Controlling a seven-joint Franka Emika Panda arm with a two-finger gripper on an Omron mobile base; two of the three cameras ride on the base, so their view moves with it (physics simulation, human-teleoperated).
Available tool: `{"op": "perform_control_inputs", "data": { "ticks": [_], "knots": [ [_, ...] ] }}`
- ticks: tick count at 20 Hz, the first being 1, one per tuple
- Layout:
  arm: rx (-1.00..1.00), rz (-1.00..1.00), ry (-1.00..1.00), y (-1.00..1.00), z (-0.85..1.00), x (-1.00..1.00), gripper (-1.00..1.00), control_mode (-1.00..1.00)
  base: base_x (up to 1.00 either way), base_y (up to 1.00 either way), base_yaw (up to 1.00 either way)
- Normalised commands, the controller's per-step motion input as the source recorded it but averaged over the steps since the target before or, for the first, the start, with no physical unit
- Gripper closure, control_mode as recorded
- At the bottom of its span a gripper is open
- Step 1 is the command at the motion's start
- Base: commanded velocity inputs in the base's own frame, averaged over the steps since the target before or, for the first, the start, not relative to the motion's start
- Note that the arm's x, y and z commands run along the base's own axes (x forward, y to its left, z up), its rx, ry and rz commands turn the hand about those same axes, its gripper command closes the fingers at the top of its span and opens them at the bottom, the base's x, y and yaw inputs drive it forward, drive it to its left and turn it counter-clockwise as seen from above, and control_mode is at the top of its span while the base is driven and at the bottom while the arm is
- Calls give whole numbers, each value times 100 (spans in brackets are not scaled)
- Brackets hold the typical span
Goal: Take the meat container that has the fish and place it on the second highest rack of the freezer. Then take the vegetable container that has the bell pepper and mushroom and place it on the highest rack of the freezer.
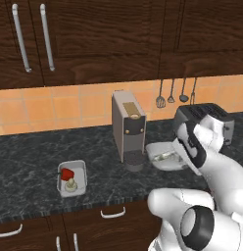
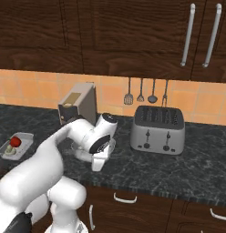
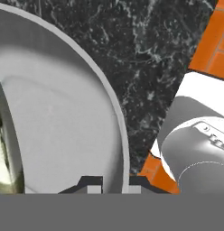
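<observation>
A: Left base view: where's the meat container (image 1: 165, 156)?

B: On the bench (image 1: 30, 162), at three o'clock from the coffee machine (image 1: 128, 130), with the end effector (image 1: 184, 164) at its near rim.

A: Right base view?

B: The arm hides most of it; the vegetable container (image 2: 15, 145) sits at nine o'clock.

A: Hand view?

B: Fingertips (image 3: 91, 184) pinched closed on the thin wall (image 3: 114, 103), fish (image 3: 6, 158) inside. Likely light, rigid, slick; an edge grip may tip.

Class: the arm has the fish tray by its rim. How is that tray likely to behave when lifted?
The fish tray looks like stiff, thin-walled plastic, so it probably holds its shape. Held at one rim by the gripper, it may tilt. The fish lies loose inside and could slide.
</observation>
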Motion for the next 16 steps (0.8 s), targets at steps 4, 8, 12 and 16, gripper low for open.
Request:
{"op": "perform_control_inputs", "data": {
  "ticks": [4,8,12,16],
  "knots": [
    [0,-12,-9,20,62,-65,100,-100,0,0,0],
    [-1,-13,-12,17,66,-76,100,-100,0,0,0],
    [-2,-8,-9,22,99,-75,100,-100,0,0,0],
    [-6,-2,-1,66,98,-50,100,-100,0,0,0]
  ]
}}
